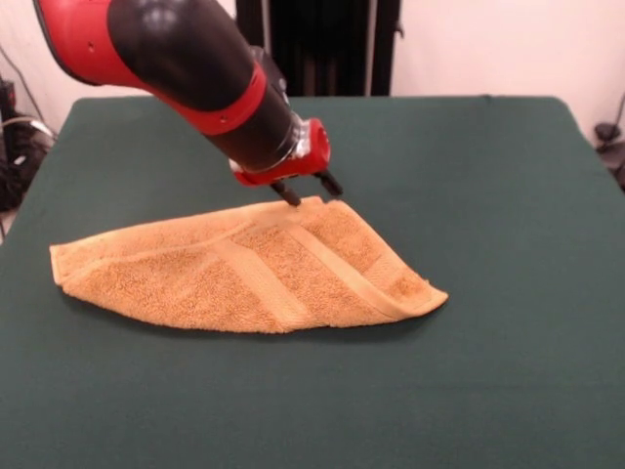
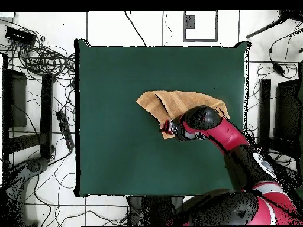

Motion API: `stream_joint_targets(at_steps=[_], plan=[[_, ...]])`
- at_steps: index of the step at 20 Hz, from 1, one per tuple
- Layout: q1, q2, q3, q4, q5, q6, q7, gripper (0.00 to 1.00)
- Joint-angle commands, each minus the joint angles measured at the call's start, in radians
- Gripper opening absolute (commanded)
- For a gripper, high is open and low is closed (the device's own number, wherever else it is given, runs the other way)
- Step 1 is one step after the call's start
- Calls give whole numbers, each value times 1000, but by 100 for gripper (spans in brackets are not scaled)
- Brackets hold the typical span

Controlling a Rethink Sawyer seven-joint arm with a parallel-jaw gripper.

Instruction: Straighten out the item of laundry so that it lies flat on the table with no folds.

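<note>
The item of laundry (image 1: 264, 274) is a golden-orange towel folded over on itself into a rough triangle, with woven bands running diagonally across its top layer. It lies in the middle of the dark green table (image 1: 488, 195). My gripper (image 1: 311, 192) hangs right at the towel's far peak, its two dark fingers apart and tipped down on either side of that corner, open. In the overhead view the arm covers much of the towel (image 2: 168, 99), and the gripper (image 2: 165, 126) sits at the towel's edge nearest the robot's base.
Bare green felt (image 2: 118, 148) surrounds the towel on all sides. Cables and dark equipment (image 2: 35, 59) lie on the floor beside the table.
</note>
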Motion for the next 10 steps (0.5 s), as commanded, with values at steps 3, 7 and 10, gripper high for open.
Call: stream_joint_targets(at_steps=[3,7,10], plan=[[12,105,51,-2,-38,-125,73,100],[7,112,64,5,-27,-140,73,100],[8,128,62,-5,-32,-148,70,100]])
